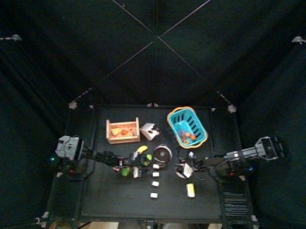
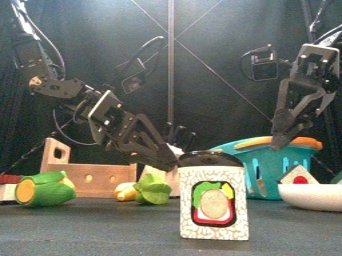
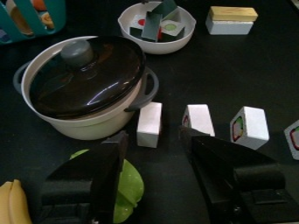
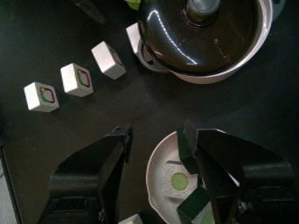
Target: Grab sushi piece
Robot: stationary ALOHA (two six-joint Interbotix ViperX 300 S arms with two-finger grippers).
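Observation:
A row of white sushi pieces (image 3: 198, 120) lies on the black table beside a cream pot (image 3: 87, 83) with a dark lid. The nearest sushi piece (image 2: 214, 200) stands large in the front view, showing a green and red filling. My left gripper (image 3: 158, 149) is open just short of the row, with nothing between its jaws. My right gripper (image 4: 163, 136) is open above a white bowl (image 4: 170, 166) that holds more pieces. From the right wrist the sushi row (image 4: 79, 79) lies off to one side.
A wooden crate (image 1: 121, 131) and a blue basket (image 1: 187, 126) stand at the back of the table. A green fruit (image 3: 126, 182) and a banana (image 3: 10, 201) lie by the left jaw. A yellow-topped piece (image 3: 232, 19) sits in front of the bowl (image 3: 140, 35).

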